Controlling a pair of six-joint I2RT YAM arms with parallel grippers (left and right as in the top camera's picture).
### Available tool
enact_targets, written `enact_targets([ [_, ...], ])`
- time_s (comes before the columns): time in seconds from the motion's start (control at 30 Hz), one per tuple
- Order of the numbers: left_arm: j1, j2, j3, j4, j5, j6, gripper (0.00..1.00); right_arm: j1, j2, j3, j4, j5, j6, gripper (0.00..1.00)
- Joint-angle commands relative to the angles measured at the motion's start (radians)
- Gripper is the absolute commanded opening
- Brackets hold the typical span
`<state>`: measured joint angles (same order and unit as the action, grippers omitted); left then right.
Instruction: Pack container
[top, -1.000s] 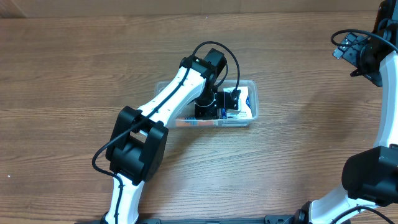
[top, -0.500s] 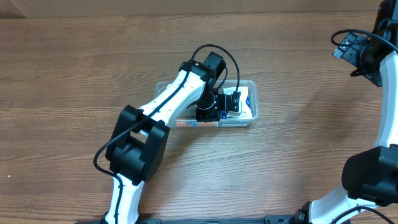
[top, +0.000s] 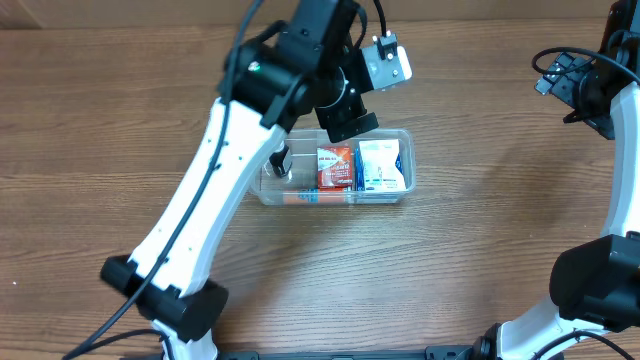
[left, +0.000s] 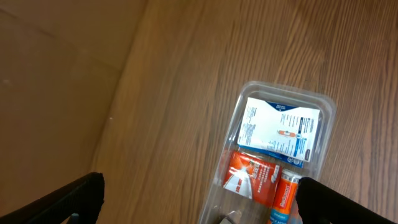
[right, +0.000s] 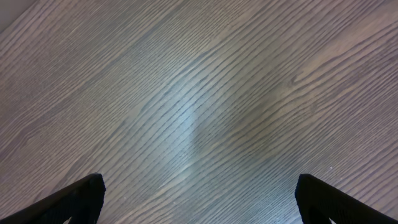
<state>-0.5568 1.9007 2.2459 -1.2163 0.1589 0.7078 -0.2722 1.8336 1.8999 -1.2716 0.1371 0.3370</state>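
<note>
The clear container (top: 404, 197) lies at the table's middle. Inside it are a white box (top: 384, 165), a red packet (top: 335, 167), an orange tube (top: 315, 198) along the near wall and a small dark item (top: 280, 165). My left gripper (top: 345, 125) hangs high over the container's far side, open and empty. In the left wrist view the container (left: 283, 89), white box (left: 280, 130), red packet (left: 252, 177) and orange tube (left: 286, 196) lie far below the open left gripper (left: 202, 202). My right gripper (top: 560, 78) is at the far right, open over bare wood (right: 199, 199).
The wooden table (top: 120, 120) spreads all round the container. A brown board (left: 50, 93) borders the table's far edge. The raised left arm (top: 200, 210) crosses over the container's left end.
The left arm has lifted well up out of the container, and its jaws have gone from shut to open. The red packet now shows in the container. The right arm has not moved.
</note>
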Motion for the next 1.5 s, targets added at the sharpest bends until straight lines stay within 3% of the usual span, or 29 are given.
enact_targets([
  [0.0, 0.001, -0.012, 0.011, -0.09, -0.054, -0.037, 1.0, 0.003, -0.018, 0.017, 0.005, 0.004, 0.004, 1.0],
  [0.03, 0.001, -0.013, 0.011, -0.158, -0.157, -0.073, 1.0, 0.003, -0.018, 0.017, 0.005, 0.004, 0.004, 1.0],
  [0.1, 0.039, -0.026, 0.011, -0.205, -0.247, -0.273, 1.0, 0.003, -0.018, 0.017, 0.005, 0.004, 0.004, 1.0],
  [0.13, 0.064, -0.035, 0.011, -0.21, -0.207, -0.304, 1.0, 0.003, -0.018, 0.017, 0.005, 0.004, 0.004, 1.0],
  [0.3, 0.423, -0.08, 0.006, -0.235, 0.289, -0.355, 1.0, 0.003, -0.018, 0.017, 0.005, 0.004, 0.004, 1.0],
  [0.4, 0.504, -0.182, -0.08, -0.07, 0.243, -0.349, 1.0, 0.003, -0.018, 0.017, 0.005, 0.004, 0.004, 1.0],
  [0.6, 0.521, -0.568, -0.623, 0.357, -0.013, -0.42, 1.0, 0.003, -0.018, 0.017, 0.005, 0.004, 0.004, 1.0],
  [0.9, 0.615, -1.315, -1.67, 0.909, -0.001, -0.499, 1.0, 0.003, -0.018, 0.017, 0.005, 0.004, 0.004, 1.0],
  [1.0, 0.615, -1.487, -1.904, 1.063, 0.014, -0.499, 1.0, 0.003, -0.018, 0.017, 0.005, 0.004, 0.004, 1.0],
  [1.13, 0.615, -1.582, -2.134, 1.294, 0.052, -0.504, 1.0, 0.003, -0.018, 0.017, 0.005, 0.004, 0.004, 1.0],
  [1.3, 0.615, -1.675, -2.224, 1.313, 0.055, -0.506, 1.0, 0.003, -0.018, 0.017, 0.005, 0.004, 0.004, 1.0],
  [1.47, 0.615, -1.776, -2.229, 1.135, 0.055, -0.507, 1.0, 0.003, -0.018, 0.017, 0.005, 0.004, 0.004, 1.0],
])
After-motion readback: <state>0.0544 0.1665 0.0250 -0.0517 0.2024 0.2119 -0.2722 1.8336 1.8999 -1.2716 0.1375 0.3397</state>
